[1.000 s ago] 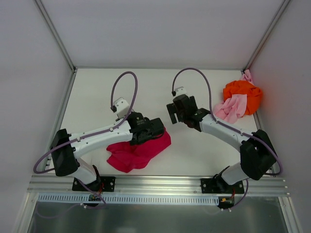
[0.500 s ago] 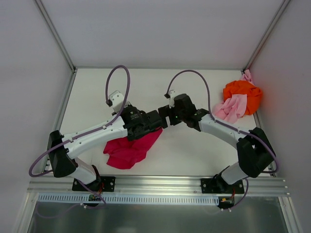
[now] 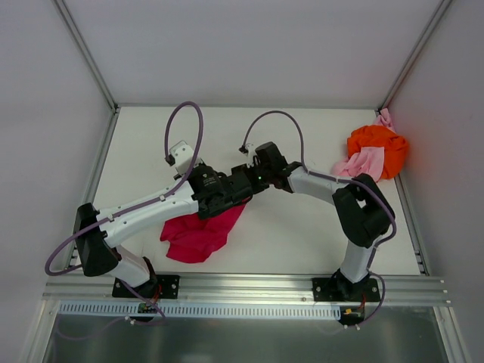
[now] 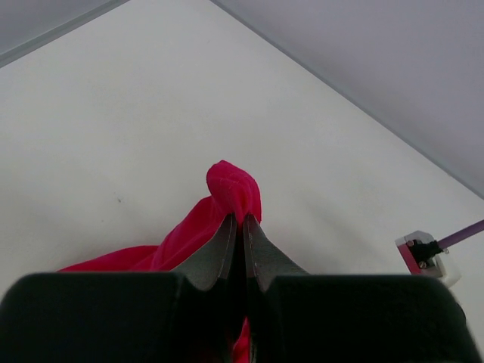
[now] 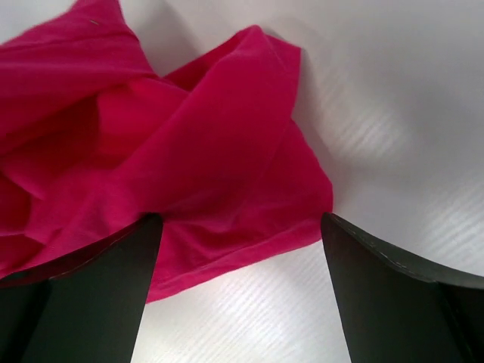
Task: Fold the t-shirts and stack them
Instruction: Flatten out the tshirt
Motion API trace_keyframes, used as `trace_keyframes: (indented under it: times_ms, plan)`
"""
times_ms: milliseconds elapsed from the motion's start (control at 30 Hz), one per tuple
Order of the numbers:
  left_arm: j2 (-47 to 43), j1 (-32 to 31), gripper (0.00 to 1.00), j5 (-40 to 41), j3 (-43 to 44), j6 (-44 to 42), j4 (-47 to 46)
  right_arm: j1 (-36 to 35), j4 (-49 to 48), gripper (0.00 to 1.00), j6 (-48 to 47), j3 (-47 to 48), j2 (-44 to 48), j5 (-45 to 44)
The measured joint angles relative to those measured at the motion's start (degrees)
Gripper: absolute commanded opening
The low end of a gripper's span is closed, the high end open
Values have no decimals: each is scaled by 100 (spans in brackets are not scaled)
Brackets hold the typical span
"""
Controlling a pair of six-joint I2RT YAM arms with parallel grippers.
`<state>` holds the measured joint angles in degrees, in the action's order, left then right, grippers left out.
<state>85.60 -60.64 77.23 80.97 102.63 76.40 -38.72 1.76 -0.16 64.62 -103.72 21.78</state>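
The crimson t-shirt lies bunched near the front left of the table, and one end of it rises to my left gripper. In the left wrist view that gripper is shut on a pinched fold of the crimson cloth. My right gripper sits right beside it, tips almost touching the left one. Seen from the right wrist, the right gripper is open, and the crimson shirt's hem lies between its fingers. The orange t-shirt and the pale pink t-shirt lie heaped at the back right.
White walls with metal corner posts close in the table on three sides. A metal rail runs along the front edge. Purple cables loop above both wrists. The right arm's camera block shows at the edge of the left wrist view.
My right gripper has swung left across the table until it meets the left gripper and the crimson shirt. The left gripper lifted the shirt's end up and back, then held still.
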Motion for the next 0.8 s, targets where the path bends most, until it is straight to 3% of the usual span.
trace_keyframes:
  times_ms: [133,300,400,467,533,567,633,800]
  plan:
    - [0,2,0,28,-7,0,-2,-28,-129,91,109,249,-98,282]
    - [-15,2,0,92,-111,2,2,-85,-289,80,273,590,-267,621]
    - [-59,2,0,103,-131,0,4,-96,-286,59,356,883,-638,763]
    - [-120,2,0,105,-142,0,2,-96,-280,57,407,981,-876,828]
    - [-203,2,0,109,-195,0,7,-96,-160,40,424,997,-1029,861]
    - [-232,2,0,107,-219,2,9,-96,-68,21,407,1005,-1058,863]
    - [-269,2,0,109,-247,2,15,-85,166,2,396,1073,-1075,841]
    - [-315,2,0,114,-313,4,17,-61,756,1,168,1381,-1029,33]
